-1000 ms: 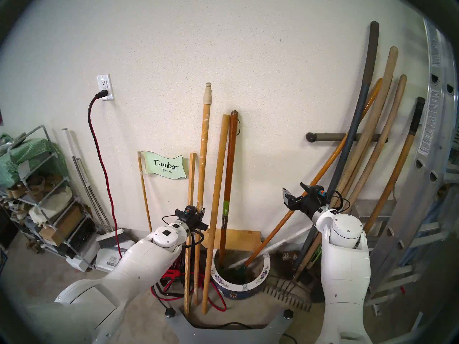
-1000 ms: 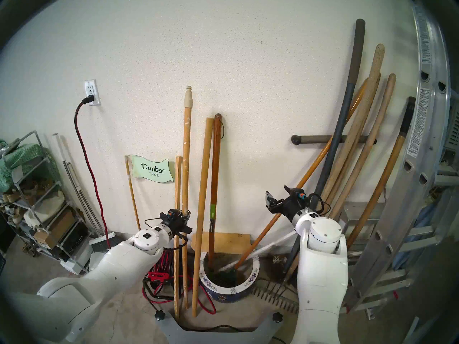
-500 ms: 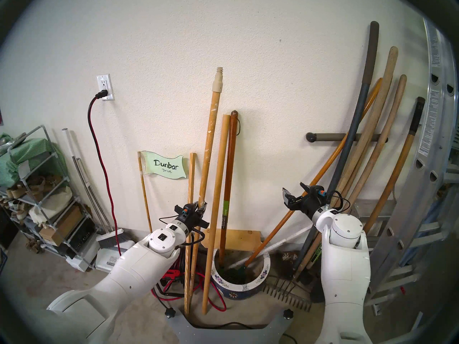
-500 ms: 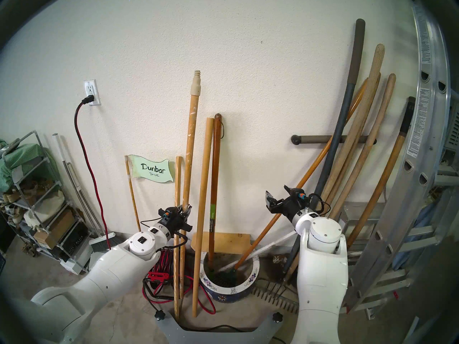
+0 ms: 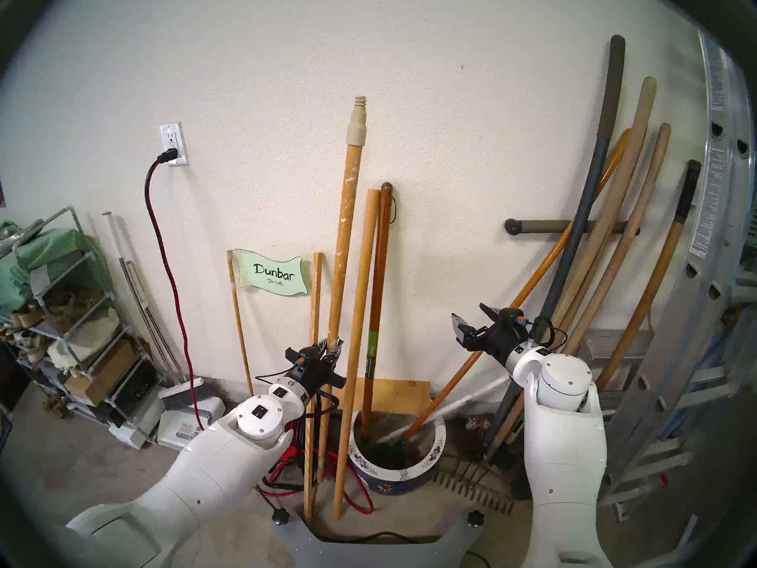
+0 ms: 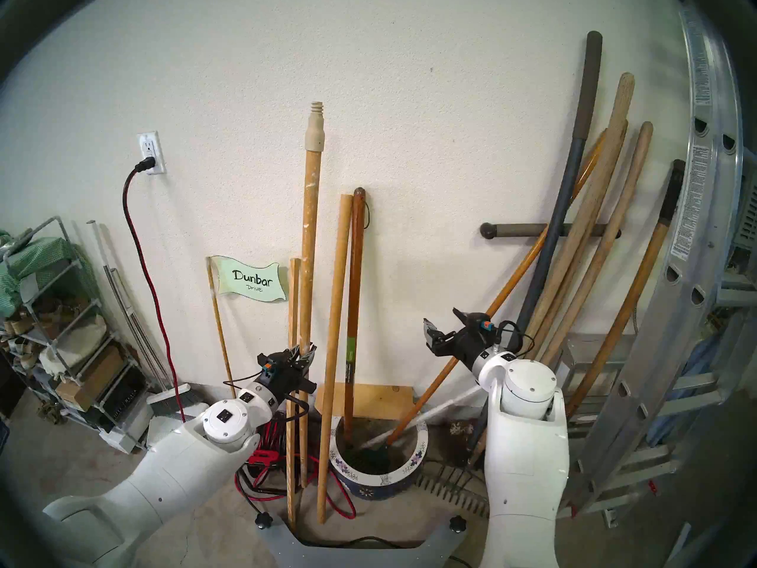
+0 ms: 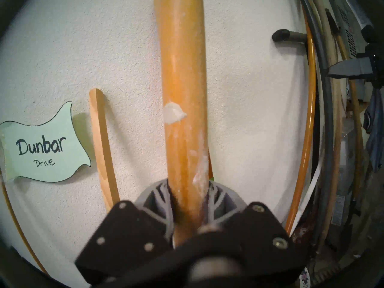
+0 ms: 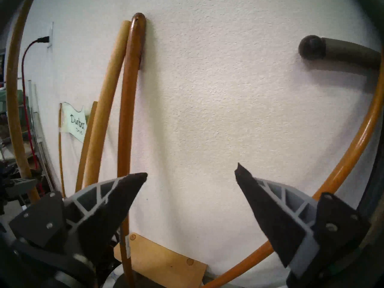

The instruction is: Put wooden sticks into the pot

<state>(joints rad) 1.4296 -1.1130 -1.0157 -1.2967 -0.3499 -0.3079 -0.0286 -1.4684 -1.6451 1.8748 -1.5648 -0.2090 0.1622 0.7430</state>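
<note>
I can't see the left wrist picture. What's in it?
The left gripper has its jaws shut on a paint-flecked wooden stick standing up before a white wall. A green "Dunbar Drive" sign hangs to the left.

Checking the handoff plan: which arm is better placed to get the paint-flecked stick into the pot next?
Left. The left gripper is shut on the paint-flecked stick, beside the pot. The right gripper is open and empty.

A rough cream plaster wall (image 5: 430,104) carries a white power socket (image 5: 173,144). A grey metal shelf rack (image 5: 73,309) stands left on the bare concrete floor (image 5: 82,464); a silver aluminium ladder (image 5: 704,309) leans right.
</note>
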